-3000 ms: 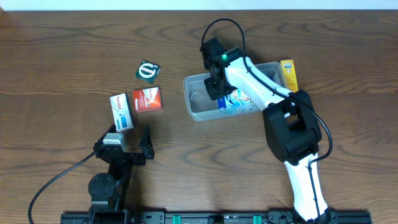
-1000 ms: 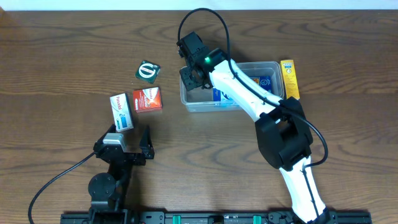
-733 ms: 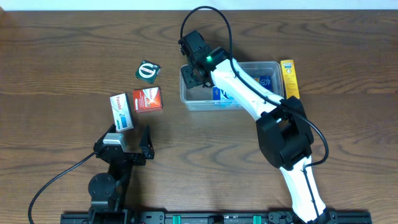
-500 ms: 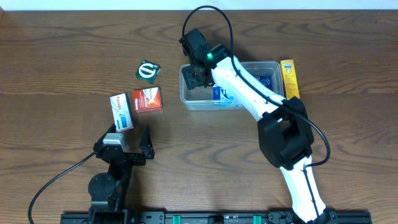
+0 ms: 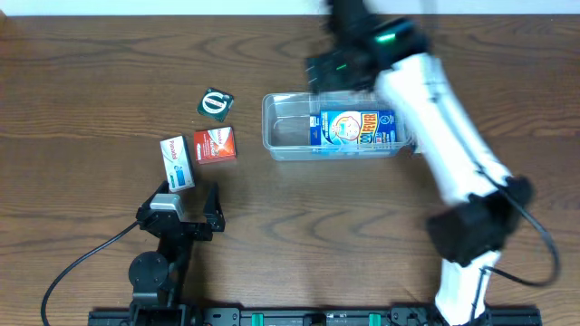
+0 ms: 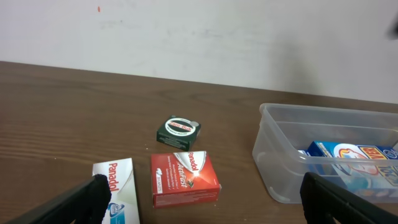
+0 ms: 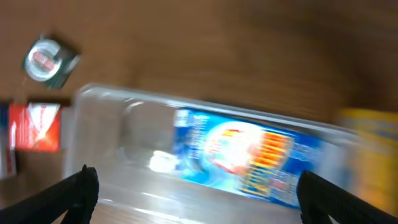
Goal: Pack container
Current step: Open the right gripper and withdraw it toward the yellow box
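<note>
Soft, even light; heavy motion blur.
Sharp from the left wrist; smeared throughout from the right wrist; blurred along the right arm overhead; faint sheen on the container.

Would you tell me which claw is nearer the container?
Right. The right claw hovers by the container's far rim; the left claw sits well off its near-left corner.

clear container, blue box, red box

Blur and cropping
Right arm streaks overhead (wrist view smeared too); white box cut by bottom edge.
</note>
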You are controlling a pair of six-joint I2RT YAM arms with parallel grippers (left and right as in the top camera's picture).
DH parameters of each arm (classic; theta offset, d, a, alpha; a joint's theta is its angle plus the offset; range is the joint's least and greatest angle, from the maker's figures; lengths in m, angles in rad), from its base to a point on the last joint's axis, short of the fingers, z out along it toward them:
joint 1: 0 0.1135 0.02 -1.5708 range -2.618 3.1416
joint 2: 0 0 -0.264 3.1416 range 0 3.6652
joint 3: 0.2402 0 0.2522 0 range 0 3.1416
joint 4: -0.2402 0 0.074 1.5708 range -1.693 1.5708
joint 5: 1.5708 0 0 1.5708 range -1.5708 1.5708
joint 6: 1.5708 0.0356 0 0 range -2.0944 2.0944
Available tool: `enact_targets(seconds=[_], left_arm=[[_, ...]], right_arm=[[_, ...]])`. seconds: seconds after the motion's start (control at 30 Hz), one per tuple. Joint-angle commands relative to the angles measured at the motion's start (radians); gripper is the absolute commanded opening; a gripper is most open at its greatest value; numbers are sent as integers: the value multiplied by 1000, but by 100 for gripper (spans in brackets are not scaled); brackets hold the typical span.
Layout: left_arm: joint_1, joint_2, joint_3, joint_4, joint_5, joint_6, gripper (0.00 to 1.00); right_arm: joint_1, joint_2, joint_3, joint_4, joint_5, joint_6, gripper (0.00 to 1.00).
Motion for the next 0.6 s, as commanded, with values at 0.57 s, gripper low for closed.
enact_targets(seconds=[0.57], left_arm=[[4, -6, -16, -35, 11, 10, 98]], right_arm=[[-550, -70, -162, -76, -49, -85, 99]])
